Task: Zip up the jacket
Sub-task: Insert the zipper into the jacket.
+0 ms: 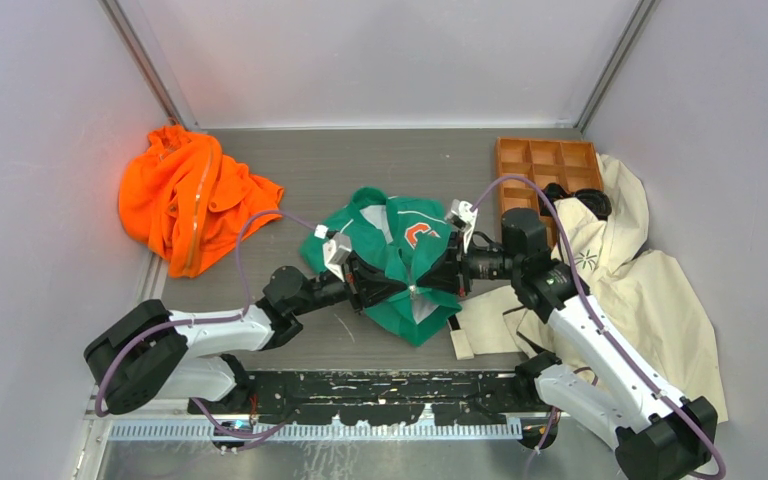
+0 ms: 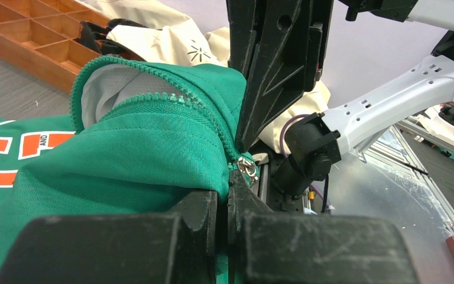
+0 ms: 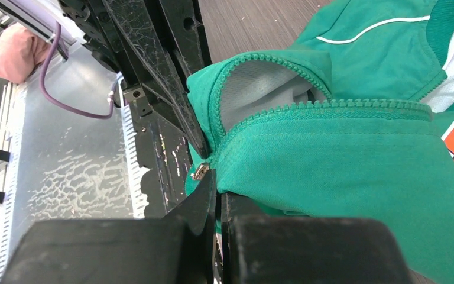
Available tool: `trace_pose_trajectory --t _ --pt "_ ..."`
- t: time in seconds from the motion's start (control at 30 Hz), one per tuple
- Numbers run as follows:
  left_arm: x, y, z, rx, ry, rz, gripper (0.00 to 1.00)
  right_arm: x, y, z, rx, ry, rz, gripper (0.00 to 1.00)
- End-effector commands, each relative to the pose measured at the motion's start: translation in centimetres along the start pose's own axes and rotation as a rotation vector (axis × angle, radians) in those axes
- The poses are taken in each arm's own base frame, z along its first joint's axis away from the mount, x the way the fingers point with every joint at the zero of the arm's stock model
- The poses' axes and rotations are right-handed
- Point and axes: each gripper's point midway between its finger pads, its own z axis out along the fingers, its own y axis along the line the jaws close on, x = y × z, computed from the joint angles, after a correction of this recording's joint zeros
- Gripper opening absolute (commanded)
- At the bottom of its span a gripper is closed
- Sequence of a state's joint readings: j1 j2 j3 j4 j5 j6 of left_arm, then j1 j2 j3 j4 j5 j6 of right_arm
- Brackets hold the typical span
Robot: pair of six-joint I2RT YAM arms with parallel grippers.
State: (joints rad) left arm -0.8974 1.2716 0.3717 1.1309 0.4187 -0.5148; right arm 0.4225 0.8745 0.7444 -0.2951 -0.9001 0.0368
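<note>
Since both arms are crowded right over it, the green jacket [image 1: 385, 235] is hard to see whole. It's bunched up mid-table [image 1: 360, 165], roughly between the orange garment [image 1: 195, 195] on the left and the cream coat [image 1: 640, 280] spread on the right. The orange G patch [image 1: 420, 235] faces up, close to the right arm's wrist.

The left gripper [image 1: 407, 290] comes in from the left and the right gripper [image 1: 424, 286] from the right. Their tips meet practically nose to nose at the near end of the jacket front. Both are pinched tight, with no gap between the fingers that I can see.

From the left wrist view, the left gripper [image 2: 227, 198] has the green hem clamped just below the little metal zipper slider [image 2: 247, 168]. The other arm's tip comes down right beside it.

The right wrist view shows the same thing mirrored: the right gripper [image 3: 216, 189] is closed on the green fabric edge with the slider just beside its fingertips.

Above the slider the zipper teeth [image 2: 177, 97] are apart, two rows splayed open with pale grey lining [image 2: 115, 89] showing between them. So the zip is sitting right at the bottom.

The wooden compartment tray [image 1: 545, 165] sits back right, up against the cream coat.
</note>
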Motion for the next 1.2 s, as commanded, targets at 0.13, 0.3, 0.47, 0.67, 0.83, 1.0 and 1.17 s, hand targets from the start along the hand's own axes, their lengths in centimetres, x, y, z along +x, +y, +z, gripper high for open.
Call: trace_pose_trajectory --t 0.13,0.3,0.47,0.67,0.83,1.0,1.17 --pt "-0.8 -0.8 1.1 0.044 -0.014 0.014 0.00 -2.2 1.4 0.5 -0.029 -0.072 -0.041 0.01" --pt "-0.3 -0.6 0.9 0.032 0.005 0.002 0.00 -3.5 -0.6 0.2 0.099 -0.110 -0.063 0.01" --pt "-0.4 -1.0 0.6 0.043 0.007 0.004 0.00 -2.5 -2.4 -0.3 0.199 -0.069 -0.052 0.01" --pt "-0.7 -1.4 0.7 0.064 -0.011 -0.012 0.00 0.3 0.5 0.1 0.033 0.017 -0.089 0.01" --pt "-0.3 -1.2 1.1 0.068 0.003 -0.030 0.00 -0.6 2.9 0.6 -0.078 -0.041 -0.115 0.01" --pt "0.1 -1.3 1.2 0.080 0.015 -0.027 0.00 -1.7 0.7 0.8 0.054 -0.081 -0.098 0.01" --pt "-0.1 -1.7 1.0 0.096 0.008 -0.026 0.00 -0.5 -3.1 -0.1 0.266 -0.016 -0.101 0.01"
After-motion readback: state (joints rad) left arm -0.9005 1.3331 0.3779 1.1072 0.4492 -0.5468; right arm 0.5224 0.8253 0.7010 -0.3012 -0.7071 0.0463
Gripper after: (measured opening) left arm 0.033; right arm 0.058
